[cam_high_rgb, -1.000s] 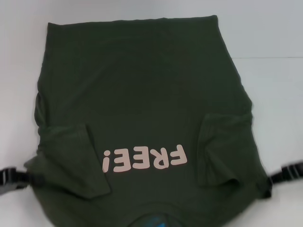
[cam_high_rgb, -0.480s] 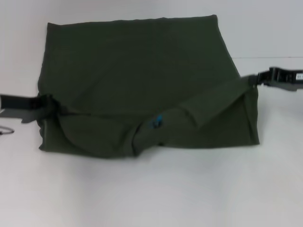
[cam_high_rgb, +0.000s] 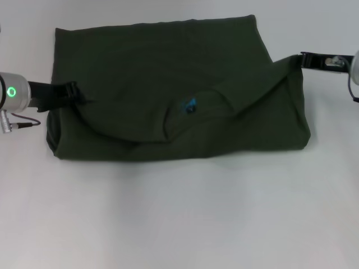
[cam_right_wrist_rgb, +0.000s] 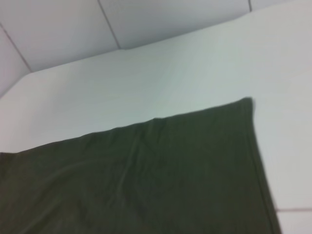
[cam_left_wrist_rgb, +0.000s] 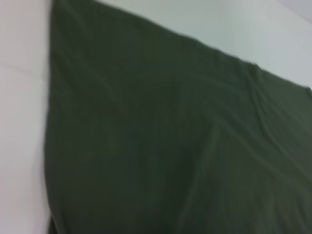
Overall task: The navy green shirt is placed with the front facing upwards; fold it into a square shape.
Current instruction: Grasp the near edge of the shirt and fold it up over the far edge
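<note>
Gripping shirt [cam_high_rgb: 168, 84] corners, both tools show only overhead.

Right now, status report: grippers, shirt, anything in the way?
Left gripper and right gripper shut on the navy green shirt, one at each side edge. Near half folded over the far half, lettering hidden. White table, nothing in the way.

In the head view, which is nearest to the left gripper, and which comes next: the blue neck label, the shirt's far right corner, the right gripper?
From the left gripper:
1. Blue neck label, mid-shirt.
2. Far right corner, at the back.
3. Right gripper, on the right edge.
</note>
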Controlling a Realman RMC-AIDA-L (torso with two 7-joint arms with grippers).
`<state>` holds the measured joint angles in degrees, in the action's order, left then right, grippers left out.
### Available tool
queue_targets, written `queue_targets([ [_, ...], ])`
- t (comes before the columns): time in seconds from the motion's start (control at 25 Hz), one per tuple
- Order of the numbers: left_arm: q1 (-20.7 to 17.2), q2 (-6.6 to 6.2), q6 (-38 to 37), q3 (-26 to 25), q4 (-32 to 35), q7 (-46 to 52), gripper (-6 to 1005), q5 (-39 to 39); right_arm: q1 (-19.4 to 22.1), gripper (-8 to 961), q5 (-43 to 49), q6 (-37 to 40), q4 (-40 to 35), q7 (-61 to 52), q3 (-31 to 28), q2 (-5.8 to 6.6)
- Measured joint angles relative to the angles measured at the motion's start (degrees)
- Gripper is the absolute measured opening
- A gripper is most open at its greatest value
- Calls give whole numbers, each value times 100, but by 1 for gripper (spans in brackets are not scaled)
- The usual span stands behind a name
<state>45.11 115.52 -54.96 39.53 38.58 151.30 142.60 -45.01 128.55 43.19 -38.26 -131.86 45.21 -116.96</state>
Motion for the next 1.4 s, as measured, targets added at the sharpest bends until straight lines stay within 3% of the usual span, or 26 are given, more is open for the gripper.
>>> queue_targets([
  [0.16, 12, 70, 544, 48, -48, 6, 45, 3, -171, 84, 8, -710, 192, -58, 326, -61],
  [0.36, 69, 64, 810, 80, -113, 47, 45, 5, -382, 86, 12, -1118, 427, -57, 351, -50],
  [1.4, 208, 51, 1359, 89, -176, 41, 45, 5, -658, 98, 120, -1412, 553, -54, 445, 6],
])
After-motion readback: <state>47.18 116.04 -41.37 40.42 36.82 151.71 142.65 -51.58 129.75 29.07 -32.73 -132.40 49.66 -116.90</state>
